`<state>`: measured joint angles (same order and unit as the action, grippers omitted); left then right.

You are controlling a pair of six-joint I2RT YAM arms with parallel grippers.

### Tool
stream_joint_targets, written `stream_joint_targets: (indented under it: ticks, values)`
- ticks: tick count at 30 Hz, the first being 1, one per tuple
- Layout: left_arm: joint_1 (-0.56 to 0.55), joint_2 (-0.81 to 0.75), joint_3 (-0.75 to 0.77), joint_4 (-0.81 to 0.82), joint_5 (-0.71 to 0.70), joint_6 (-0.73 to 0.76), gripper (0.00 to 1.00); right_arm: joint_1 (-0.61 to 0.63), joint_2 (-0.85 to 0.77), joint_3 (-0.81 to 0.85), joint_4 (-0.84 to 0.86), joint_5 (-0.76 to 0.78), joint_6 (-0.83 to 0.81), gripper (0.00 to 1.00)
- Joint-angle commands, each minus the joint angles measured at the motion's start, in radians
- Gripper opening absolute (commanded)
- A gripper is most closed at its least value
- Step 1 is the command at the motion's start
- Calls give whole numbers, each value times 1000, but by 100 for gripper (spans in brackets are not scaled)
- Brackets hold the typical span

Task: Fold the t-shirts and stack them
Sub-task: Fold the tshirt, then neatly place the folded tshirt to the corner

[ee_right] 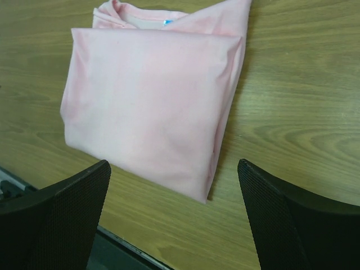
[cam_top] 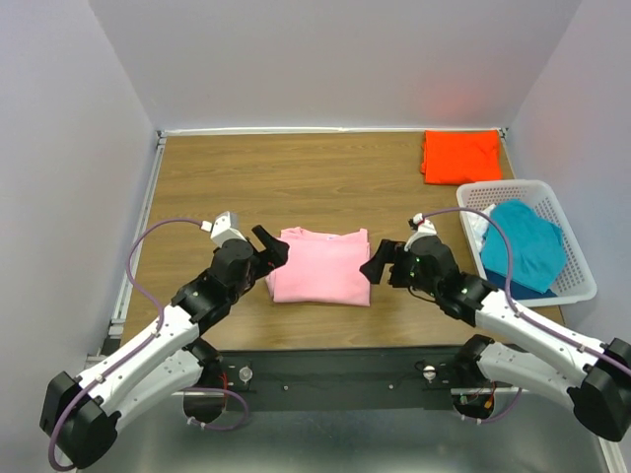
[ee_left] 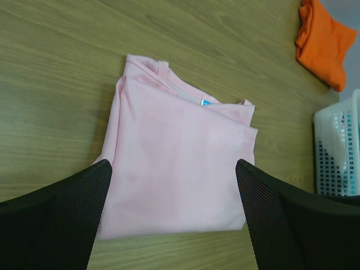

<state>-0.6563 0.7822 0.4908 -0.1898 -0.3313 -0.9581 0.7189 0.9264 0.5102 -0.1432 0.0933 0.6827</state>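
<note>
The left claw [cam_top: 273, 247] and right claw [cam_top: 378, 266] hang wide open and empty either side of the folded pink shirt [cam_top: 320, 268] on the table [cam_top: 246, 177], soft, light cloth likely best pinched through all layers at its folded edges.

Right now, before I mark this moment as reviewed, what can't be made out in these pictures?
1. Top view: whatever lies under the teal cotton t-shirt in the white plastic lattice basket; the shirt covers it.
2. Left wrist view: the bright orange t-shirt is cut off by the top edge.
3. Both wrist views: any print on the small blue neck label of the folded light pink t-shirt is too small to read.
</note>
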Motion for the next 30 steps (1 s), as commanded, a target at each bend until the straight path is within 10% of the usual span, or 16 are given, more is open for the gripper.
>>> stream_joint_targets:
  ticks: [1,14,30]
  values:
    - [6,-24,14,-94,-139,5,98,-1,53,51,-58,66,0,100]
    - [102,25,-24,-33,-120,74,98,-1,431,195,-64,11,-32,97]
    - [208,40,-66,24,-12,137,98,-1,638,258,-62,11,-28,63]
